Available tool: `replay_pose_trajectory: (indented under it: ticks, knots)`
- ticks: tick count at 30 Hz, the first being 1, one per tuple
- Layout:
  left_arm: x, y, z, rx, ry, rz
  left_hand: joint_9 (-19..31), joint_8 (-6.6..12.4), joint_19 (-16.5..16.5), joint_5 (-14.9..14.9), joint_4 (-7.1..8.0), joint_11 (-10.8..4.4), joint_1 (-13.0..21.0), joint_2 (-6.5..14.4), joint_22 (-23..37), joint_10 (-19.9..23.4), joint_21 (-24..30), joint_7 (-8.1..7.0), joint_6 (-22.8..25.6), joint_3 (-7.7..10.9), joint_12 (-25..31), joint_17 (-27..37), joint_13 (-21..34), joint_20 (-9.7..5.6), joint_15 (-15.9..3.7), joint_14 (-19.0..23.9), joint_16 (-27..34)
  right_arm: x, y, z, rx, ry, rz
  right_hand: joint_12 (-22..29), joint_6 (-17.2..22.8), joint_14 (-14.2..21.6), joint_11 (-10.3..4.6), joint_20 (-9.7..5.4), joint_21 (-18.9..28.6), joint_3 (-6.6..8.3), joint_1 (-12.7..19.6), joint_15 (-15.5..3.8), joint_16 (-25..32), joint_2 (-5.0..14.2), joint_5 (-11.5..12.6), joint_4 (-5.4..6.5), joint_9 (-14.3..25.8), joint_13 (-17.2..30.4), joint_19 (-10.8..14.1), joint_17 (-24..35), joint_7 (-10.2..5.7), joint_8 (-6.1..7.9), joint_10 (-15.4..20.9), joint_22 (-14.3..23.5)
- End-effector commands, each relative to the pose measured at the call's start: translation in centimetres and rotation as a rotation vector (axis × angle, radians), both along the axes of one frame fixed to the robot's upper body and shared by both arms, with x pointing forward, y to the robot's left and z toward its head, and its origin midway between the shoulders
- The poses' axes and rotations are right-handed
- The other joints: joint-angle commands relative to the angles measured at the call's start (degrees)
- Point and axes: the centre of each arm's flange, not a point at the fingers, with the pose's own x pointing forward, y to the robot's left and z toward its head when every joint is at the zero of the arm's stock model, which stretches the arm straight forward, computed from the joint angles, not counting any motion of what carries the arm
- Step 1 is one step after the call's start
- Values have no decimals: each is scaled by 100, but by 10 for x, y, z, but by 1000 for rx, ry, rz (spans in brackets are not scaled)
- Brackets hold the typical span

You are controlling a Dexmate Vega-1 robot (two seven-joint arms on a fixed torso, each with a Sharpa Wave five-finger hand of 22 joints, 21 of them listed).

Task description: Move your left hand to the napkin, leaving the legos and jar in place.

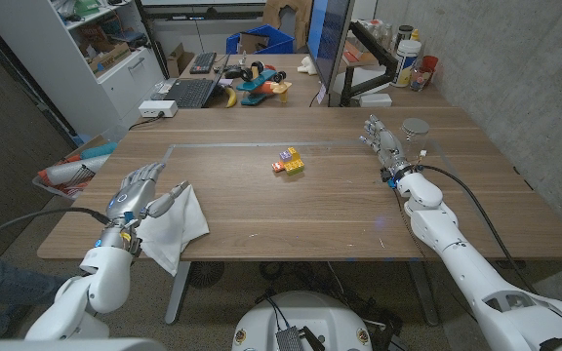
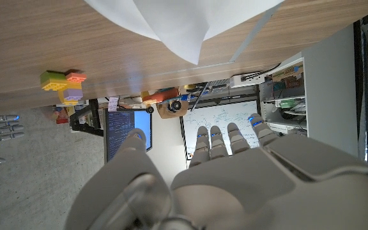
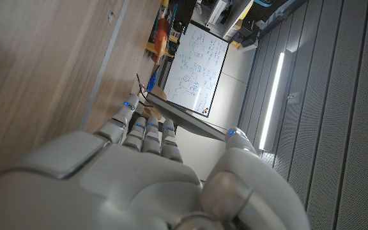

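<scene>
Napkin (image 1: 176,230) sits at the table's (image 1: 261,210) near-left, about 8 o'clock from the table centre; its left part is hidden under the left hand (image 1: 140,198), and its lower corner hangs over the near edge. Left hand on the cloth's left edge, fingers extended and slightly apart, thumb out toward the napkin; no cloth is pinched. In the left wrist view the napkin (image 2: 184,22) is cut off by the frame edge, fingers (image 2: 225,140) straight, nothing between them. Legos (image 1: 289,162), a small cluster of yellow, orange and purple, near table centre, well apart from both hands. Jar (image 1: 416,131) at about 2 o'clock, far right, lidded; contents too small to make out. Right hand (image 1: 382,144) just beside it, fingers extended, holding nothing; right wrist view shows its fingers (image 3: 147,131) together and straight.
</scene>
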Motion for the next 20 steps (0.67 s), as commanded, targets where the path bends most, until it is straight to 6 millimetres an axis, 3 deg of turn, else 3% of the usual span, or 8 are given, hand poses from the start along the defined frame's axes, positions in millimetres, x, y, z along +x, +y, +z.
replay_pose_trajectory:
  ticks: [1, 20]
  knots:
    - [7, 7, -10, 1, 46, 40, 18, 14, 46, -18, -39, 11, 8, 74, 12, 41, -25, 7, 33, 11, 31, 11, -1, 34, 0, 32, 32, -2, -1, 0, -5, 3, -8, 0, 25, 34, 12, 1, -15, -18, 4, -4, -19, 53, 35, -1, 7, 15, 60, -4, -43, -25, 44, 8]
    - [13, 8, -18, -20, 68, 31, 19, 10, 61, -14, -55, 3, 5, 88, 14, 55, -66, 7, 50, 12, 31, 12, 1, 40, 11, 40, 26, 0, 3, -3, -1, 6, 4, -9, 20, 36, 18, -1, -63, -26, -5, -5, -22, 63, 36, -7, 7, 15, 79, -11, -50, -28, 45, 9]
